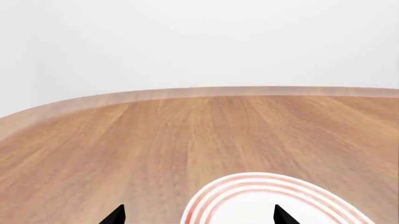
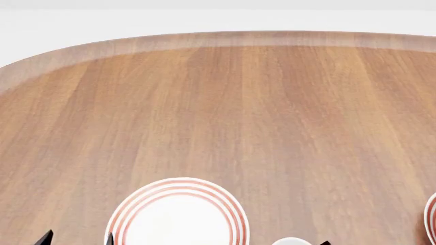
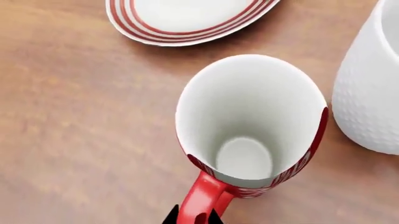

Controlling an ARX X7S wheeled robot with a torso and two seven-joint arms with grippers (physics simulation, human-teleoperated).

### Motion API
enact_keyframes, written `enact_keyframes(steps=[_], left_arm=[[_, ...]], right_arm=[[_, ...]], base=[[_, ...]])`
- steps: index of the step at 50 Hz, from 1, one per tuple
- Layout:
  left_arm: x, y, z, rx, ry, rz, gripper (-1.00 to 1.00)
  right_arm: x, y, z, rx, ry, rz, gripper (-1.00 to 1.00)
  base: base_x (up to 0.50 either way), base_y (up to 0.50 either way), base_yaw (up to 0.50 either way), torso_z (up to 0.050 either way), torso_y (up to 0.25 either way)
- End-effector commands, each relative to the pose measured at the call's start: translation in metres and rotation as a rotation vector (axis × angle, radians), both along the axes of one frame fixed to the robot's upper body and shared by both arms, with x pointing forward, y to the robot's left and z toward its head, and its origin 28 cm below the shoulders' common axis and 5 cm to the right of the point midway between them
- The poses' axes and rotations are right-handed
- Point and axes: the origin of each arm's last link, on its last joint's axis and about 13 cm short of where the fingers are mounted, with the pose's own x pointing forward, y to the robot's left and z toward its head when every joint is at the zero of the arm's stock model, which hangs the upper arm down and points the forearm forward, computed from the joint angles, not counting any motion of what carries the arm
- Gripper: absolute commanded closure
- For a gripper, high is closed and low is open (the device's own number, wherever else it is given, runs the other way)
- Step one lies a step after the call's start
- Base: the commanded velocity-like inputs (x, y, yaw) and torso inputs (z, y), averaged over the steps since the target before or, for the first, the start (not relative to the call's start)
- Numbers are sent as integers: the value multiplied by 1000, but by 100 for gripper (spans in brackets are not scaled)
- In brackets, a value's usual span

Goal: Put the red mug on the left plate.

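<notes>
1. The wooden counter point(image 2: 259, 112) fills the head view, its rounded far edge running against a pale wall.
2. The left plate point(image 2: 178, 214), white with thin red rings round its rim, lies flat near the counter's near edge, left of centre in the head view. A sliver of a second ringed plate point(image 2: 431, 214) shows at that view's right edge, well apart from the first.
3. A white mug point(image 3: 374, 88) with a dimpled wall stands just beside the red mug.
4. The red mug point(image 3: 252, 121) stands upright on the counter near the left plate, not on it; its white inside faces the right wrist camera.
5. The right fingers point(image 3: 194, 215) sit close together at the red loop handle, gripping it.
6. The left fingers point(image 1: 198, 215) stand wide apart, empty, above the left plate's rim.
</notes>
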Motion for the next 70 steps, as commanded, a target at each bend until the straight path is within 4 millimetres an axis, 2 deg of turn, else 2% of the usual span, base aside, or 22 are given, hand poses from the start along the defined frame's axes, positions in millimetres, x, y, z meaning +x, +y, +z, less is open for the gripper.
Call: enact_keyframes(steps=[1,17,33,47,65,70], left_arm=[[1,0,0,1,0,-2,-100],[0,0,1,1,-2,-4,-100],[0,-1,0,0,0,-6,-100],[1,0,-1,-2,1,-6,-100],[0,0,1,-2,-1,-2,-100],[0,0,1,-2,-2,-2,-100]], right_arm=[[-2,3,11,-23,-53,36,100],[-11,13,47,-103,-283,240,100],[-19,23,66,-143,-421,450,100],[-20,31,71,-183,-488,674,100],[-6,31,69,-222,-542,995,100],[-2,32,66,-174,-546,1043,100]], base=[[0,0,0,0,0],[0,0,0,0,0],[0,0,0,0,0],[0,0,0,0,0],[0,0,0,0,1],[0,0,0,0,0]])
